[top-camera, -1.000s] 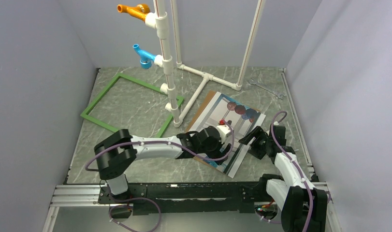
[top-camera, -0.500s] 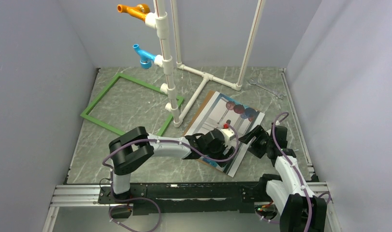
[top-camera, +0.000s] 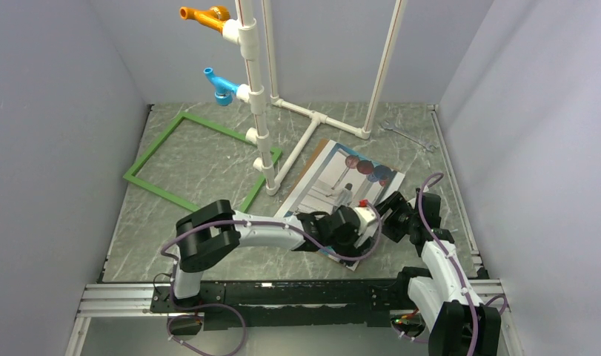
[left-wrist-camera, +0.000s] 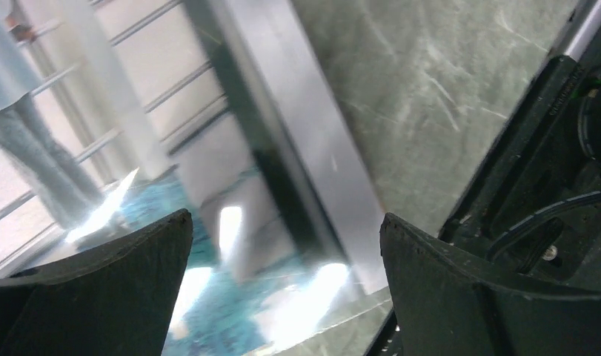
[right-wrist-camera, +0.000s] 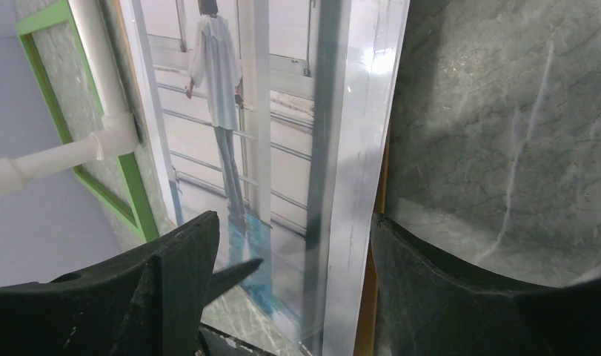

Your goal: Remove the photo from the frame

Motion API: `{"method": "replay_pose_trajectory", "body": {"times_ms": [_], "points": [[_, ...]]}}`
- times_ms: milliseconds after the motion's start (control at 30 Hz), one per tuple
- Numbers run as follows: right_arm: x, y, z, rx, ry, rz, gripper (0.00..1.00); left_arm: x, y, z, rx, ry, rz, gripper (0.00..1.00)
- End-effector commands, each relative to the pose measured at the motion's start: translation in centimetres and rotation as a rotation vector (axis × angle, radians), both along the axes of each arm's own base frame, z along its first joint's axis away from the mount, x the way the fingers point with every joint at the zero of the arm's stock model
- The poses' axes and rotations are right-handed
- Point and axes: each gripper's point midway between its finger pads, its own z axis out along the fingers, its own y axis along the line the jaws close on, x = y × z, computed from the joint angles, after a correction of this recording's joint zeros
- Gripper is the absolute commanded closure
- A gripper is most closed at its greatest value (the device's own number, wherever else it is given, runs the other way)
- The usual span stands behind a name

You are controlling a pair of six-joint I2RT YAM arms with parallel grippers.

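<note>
the frame (top-camera: 153, 146), its green rails empty, lies flat on the left of the table, with the foot of a white pipe stand (top-camera: 256, 111) crossing its right corner. right of the stand, the photo (top-camera: 334, 185) lies face up on a brown backing board (top-camera: 306, 165). it is near the frame but outside it, so the removal looks all but finished. its long axis runs from the near edge away and slightly right, with the balloons at the far end and the standing figure's feet toward the arms. the left gripper (left-wrist-camera: 286, 222) hangs low over the print's near corner, fingers spread wide and holding nothing. it seems placed there to leave the sheet flat. just right of it, the right gripper (right-wrist-camera: 293, 222) hovers over the print's right edge, its fingers also apart and empty. a wrench (top-camera: 408, 135) rests far right, well clear.
</note>
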Motion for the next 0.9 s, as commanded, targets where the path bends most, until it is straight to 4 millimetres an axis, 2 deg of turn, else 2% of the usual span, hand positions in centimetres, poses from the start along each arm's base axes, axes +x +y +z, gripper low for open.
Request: {"method": "replay_pose_trajectory", "body": {"times_ms": [0,433,633,733,867], "points": [[0.6,0.3,0.9,0.030,-0.039,0.002,0.24,-1.1,-0.6,0.1,0.094,-0.121,-0.019,0.01],[0.6,0.4,1.2,0.034,-0.045,0.007,0.24,-1.5,0.6,-1.1,0.235,-0.253,0.005,0.01],[0.7,0.3,1.2,0.018,-0.053,0.015,0.24,-1.5,0.8,-0.1,0.244,-0.276,0.023,0.01],[0.6,-1.2,0.3,-0.068,-0.010,-0.014,0.22,-1.5,1.2,0.6,0.216,-0.228,0.027,0.00],[1.0,-2.8,-0.5,-0.151,0.039,-0.056,0.12,-1.2,2.1,2.5,0.134,-0.134,0.036,0.01]]}}
